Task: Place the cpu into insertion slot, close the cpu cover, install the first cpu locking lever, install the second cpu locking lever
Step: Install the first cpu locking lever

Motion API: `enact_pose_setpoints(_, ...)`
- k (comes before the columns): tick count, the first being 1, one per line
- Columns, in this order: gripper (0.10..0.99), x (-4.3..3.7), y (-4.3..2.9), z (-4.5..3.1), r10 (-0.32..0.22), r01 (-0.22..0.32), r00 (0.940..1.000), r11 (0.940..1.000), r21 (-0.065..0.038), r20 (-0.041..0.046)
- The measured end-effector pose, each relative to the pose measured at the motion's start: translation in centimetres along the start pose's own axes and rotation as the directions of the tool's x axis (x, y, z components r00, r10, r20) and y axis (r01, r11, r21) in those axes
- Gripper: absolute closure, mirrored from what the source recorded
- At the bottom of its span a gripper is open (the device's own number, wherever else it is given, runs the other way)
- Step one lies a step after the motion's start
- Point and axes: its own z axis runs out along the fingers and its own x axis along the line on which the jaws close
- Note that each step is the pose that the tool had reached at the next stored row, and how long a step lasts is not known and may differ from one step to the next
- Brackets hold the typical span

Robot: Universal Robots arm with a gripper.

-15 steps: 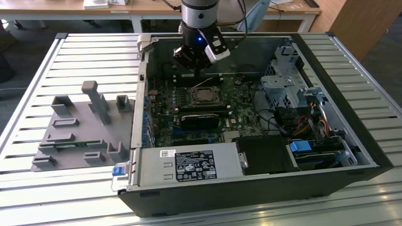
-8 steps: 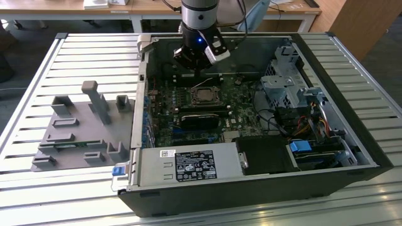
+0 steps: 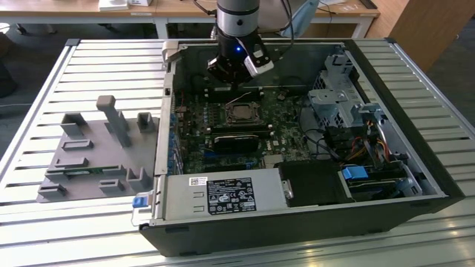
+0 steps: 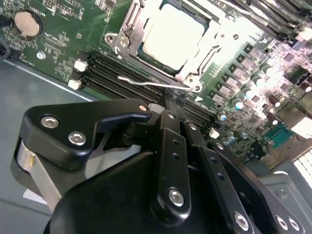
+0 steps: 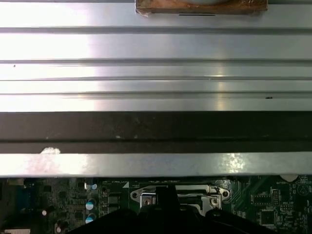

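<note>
Silvery lever seemingly sitting unlatched beside chip; gripper hovering close, fingers clenched, empty. Likely needing steady pressing at free end.

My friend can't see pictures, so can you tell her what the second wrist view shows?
The black gripper hangs close over a green motherboard, just short of a thin wire lever. Beyond it, the pale square cpu shows through the silvery cpu cover that frames it.
</note>
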Motion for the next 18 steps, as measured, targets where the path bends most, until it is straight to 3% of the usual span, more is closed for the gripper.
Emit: enact_pose_setpoints(18, 0.980, -1.14, 0.41, 1.17, 0.001, -0.001, 1.0000, 1.0000, -0.002, -0.0001)
